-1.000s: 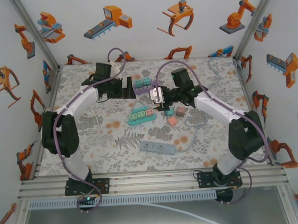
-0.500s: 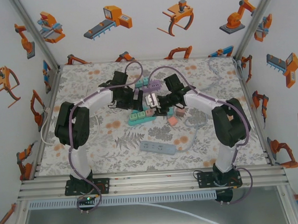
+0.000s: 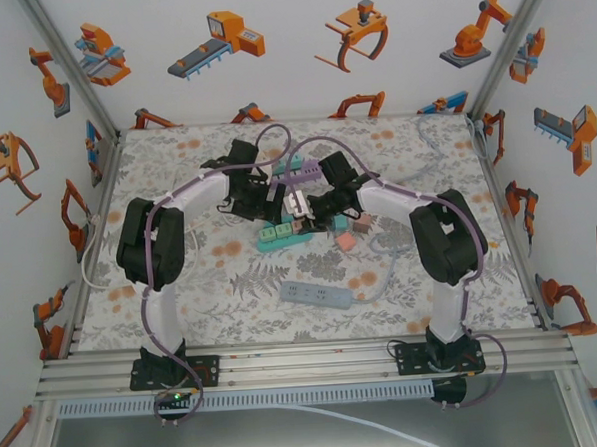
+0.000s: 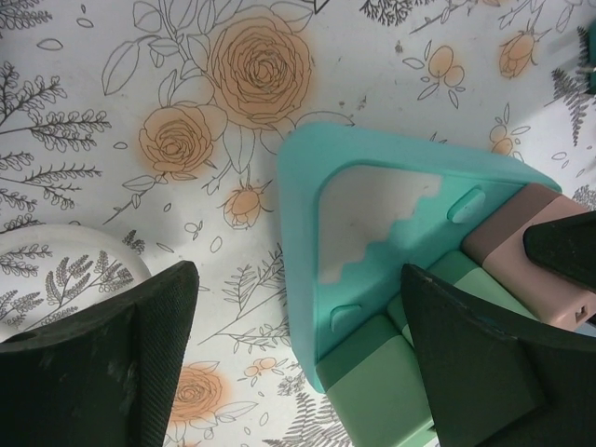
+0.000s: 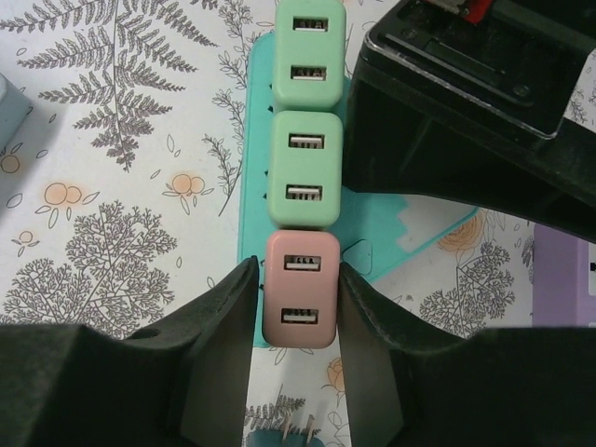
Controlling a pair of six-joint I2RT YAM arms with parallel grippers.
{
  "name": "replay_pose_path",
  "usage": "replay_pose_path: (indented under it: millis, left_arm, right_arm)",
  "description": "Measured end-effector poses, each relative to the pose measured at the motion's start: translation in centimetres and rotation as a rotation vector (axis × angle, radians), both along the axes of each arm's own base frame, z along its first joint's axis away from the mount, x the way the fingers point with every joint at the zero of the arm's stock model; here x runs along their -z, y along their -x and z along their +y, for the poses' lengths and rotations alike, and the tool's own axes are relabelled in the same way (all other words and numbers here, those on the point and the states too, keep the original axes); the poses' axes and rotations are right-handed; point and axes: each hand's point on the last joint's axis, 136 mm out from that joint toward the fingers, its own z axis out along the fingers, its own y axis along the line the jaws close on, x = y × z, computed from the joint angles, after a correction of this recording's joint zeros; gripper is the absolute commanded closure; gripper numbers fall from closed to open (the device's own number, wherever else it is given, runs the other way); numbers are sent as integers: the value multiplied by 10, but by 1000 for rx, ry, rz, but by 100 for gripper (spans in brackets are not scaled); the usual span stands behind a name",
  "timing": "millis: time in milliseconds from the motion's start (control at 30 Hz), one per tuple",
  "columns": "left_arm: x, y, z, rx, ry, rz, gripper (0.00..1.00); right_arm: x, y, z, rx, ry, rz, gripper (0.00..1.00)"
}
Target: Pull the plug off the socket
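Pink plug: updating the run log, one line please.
right fingers: closing on pink plug | plug: in teal strip | left fingers: open

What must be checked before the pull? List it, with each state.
1. Right hand pressed on both sides of the pink plug: not yet, still closing.
2. Pink plug seated in the teal strip: ok.
3. Left hand clamped on the teal strip to brace it: not ok. Its jaws are open, straddling the strip's end.
4. Green plugs clear of the right hand: ok.
5. Grip firm enough to pull: cannot tell.
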Motion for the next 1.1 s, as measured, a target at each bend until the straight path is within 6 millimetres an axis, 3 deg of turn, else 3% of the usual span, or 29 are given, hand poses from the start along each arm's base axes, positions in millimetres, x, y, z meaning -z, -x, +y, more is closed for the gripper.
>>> replay_pose_path:
  millis: [267, 433, 567, 667, 867, 1100]
  left_arm:
    - [1, 0, 1, 2, -6, 1, 20]
    - [2, 1, 0, 7, -1, 7, 21]
    - [3, 1, -1, 9, 1, 9, 23]
    - [3, 1, -1, -1, 3, 14, 35]
    - [3, -1, -4, -23, 3, 23, 36]
    - [1, -4, -3, -34, -30, -2, 36]
  right_arm:
    - [11, -5, 2, 3, 20, 18, 64]
    - [12, -6, 3, 6, 30, 12, 80]
    - [12, -6, 4, 6, 32, 12, 83]
    - [12, -6, 4, 8, 31, 14, 87]
    - [8, -12, 7, 68, 33, 78, 99]
    - [6, -18, 10, 137, 22, 157, 100]
